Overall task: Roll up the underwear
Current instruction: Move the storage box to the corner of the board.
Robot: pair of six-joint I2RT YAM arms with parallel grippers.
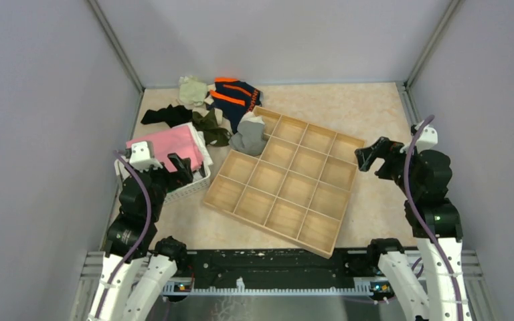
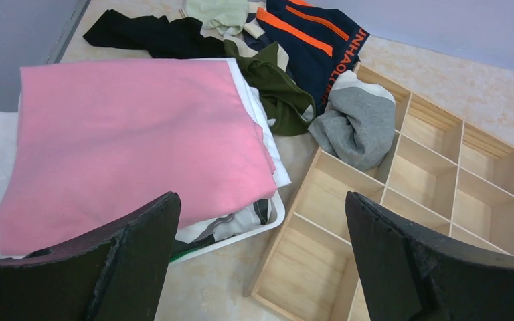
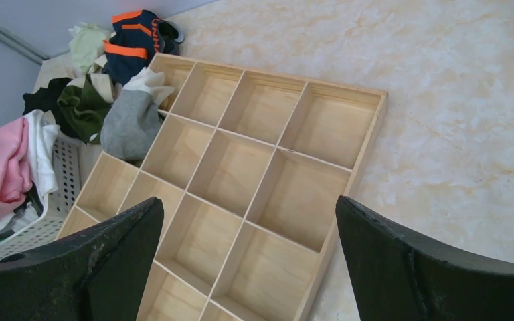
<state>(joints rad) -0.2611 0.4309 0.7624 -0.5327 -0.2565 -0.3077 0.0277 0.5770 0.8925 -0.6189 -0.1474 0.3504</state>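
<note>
While the table [image 1: 375,114] was taken up by the wooden tray [image 1: 268,229], the underwear [image 1: 233,99] was heaped beyond a basket [image 1: 189,190] of pink cloth [image 1: 167,144], a grey pair [image 1: 249,139] draped over the tray's far-left corner. The left hand [image 1: 184,166] and the right hand [image 1: 368,156] were held wide open, empty.

Plain grey walls [image 1: 33,134] enclose a beige marbled tabletop [image 1: 368,107].

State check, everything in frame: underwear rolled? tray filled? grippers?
wooden tray: compartments empty, one corner covered
grey underwear: unrolled, crumpled, draped over that tray corner
navy underwear: unrolled, crumpled
olive underwear: unrolled, crumpled beside basket
pink cloth: folded, atop basket pile
left gripper: open, empty
right gripper: open, empty
</note>
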